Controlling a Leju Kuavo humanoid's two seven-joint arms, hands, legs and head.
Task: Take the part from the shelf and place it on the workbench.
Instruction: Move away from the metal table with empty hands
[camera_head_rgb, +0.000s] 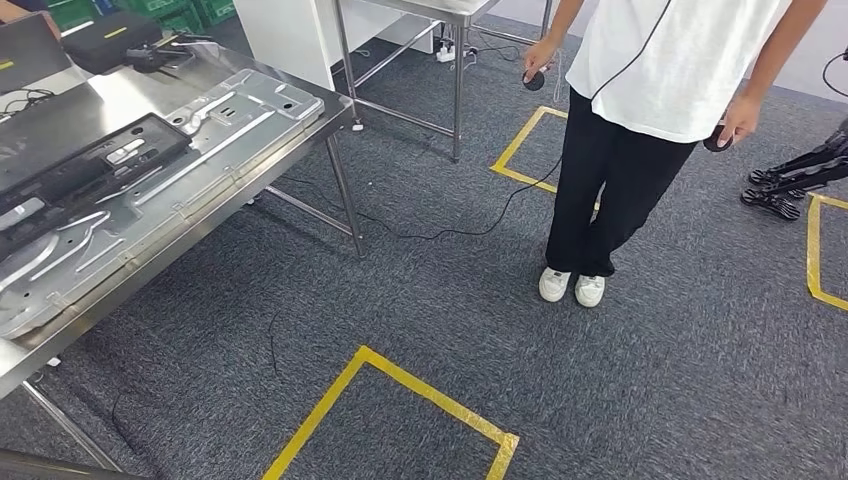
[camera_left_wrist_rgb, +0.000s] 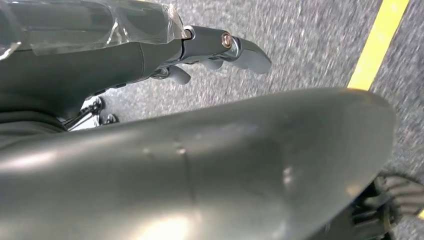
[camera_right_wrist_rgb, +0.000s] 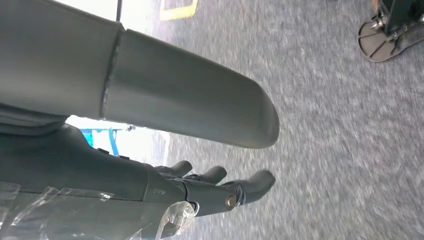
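1. While the robot faces grey carpet (camera_head_rgb: 640, 380), the left hand (camera_left_wrist_rgb: 210, 50) and the right hand (camera_right_wrist_rgb: 215, 187) both hang beside its body over the floor, so I judge that the arms are not yet at work on anything.
2. Left fingers (camera_left_wrist_rgb: 250, 50) lie loosely extended and a little apart, with nothing between them; right fingers (camera_right_wrist_rgb: 257, 182) look the same, slightly curled and holding nothing.
3. No shelf can be made out from here, and I cannot tell which item is the part to fetch, so where the task's thing is remains unclear.
4. At the far left stands a steel desk (camera_head_rgb: 230, 215), reaching to the picture's left edge. Pressed metal panels (camera_head_rgb: 200, 140) lie along its near edge, and a black tray (camera_head_rgb: 95, 165) lies further in, towards its far side.
5. Whether one of those panels is a part already delivered cannot be told; with both hands free, the fetch looks either not begun or between rounds.
6. A person (camera_head_rgb: 640, 110) stands on the carpet, well apart from the desk, with a small dark object in each hand and a cable trailing to the floor.
7. Yellow tape (camera_head_rgb: 400, 385) marks squares on the carpet.
8. Left to do, by my judgement: find the shelf, grasp the part, carry it over and set it on the desk.
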